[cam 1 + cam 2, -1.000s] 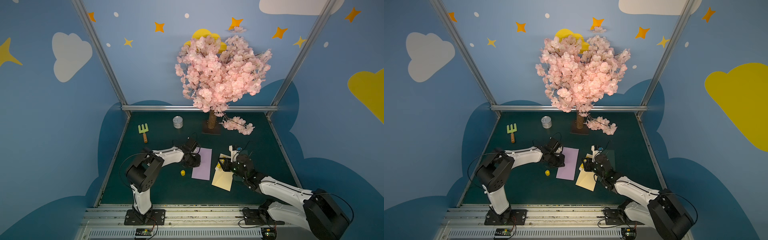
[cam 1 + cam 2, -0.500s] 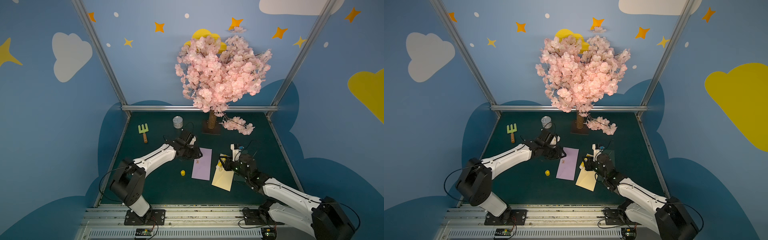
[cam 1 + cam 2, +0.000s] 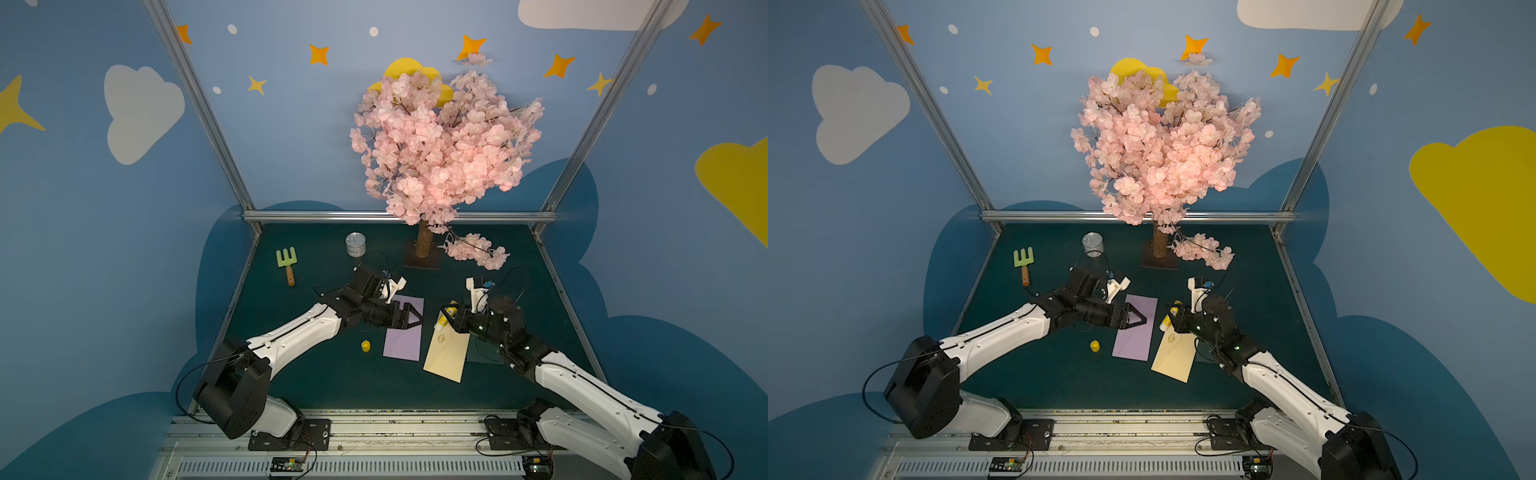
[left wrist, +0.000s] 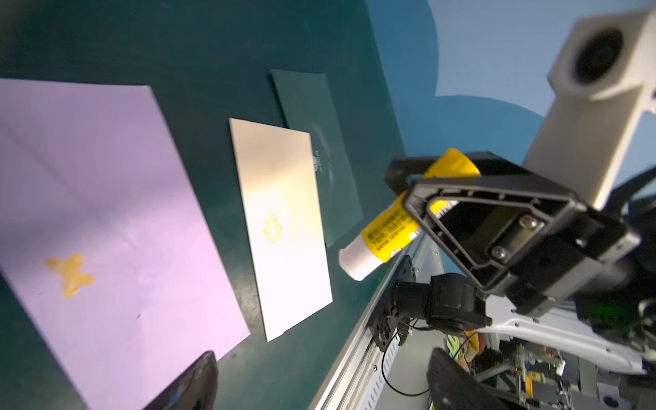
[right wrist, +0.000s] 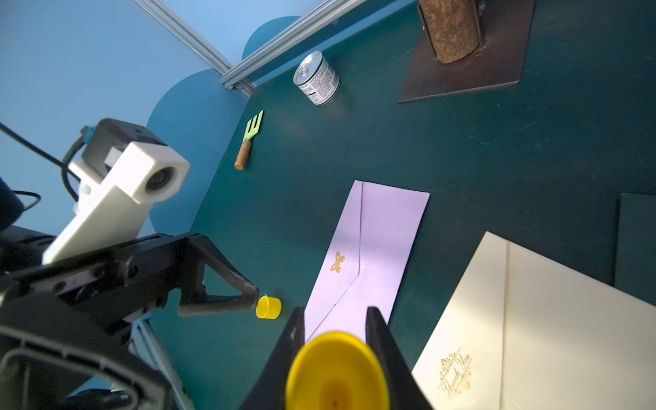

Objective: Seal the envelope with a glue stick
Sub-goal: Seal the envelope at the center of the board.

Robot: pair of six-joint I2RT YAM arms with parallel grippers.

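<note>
Nearest, just below centre in a top view, the cream envelope (image 3: 444, 357) lies flat on the green mat (image 3: 332, 386). The purple envelope (image 3: 401, 347) is just beside it on the left, and the loose yellow cap (image 3: 365, 345) sits further left. Right of centre, my right gripper (image 3: 451, 318) is clamped on the glue stick (image 3: 444, 321), which is tilted, its bare white end pointing down over the cream envelope's upper end. My left gripper (image 3: 409, 319) hangs over the purple envelope with its jaws spread wide, holding nothing. Farther up the frame are the garden fork (image 3: 286, 264), the tin can (image 3: 355, 244) and the blossom tree (image 3: 440, 145).
</note>
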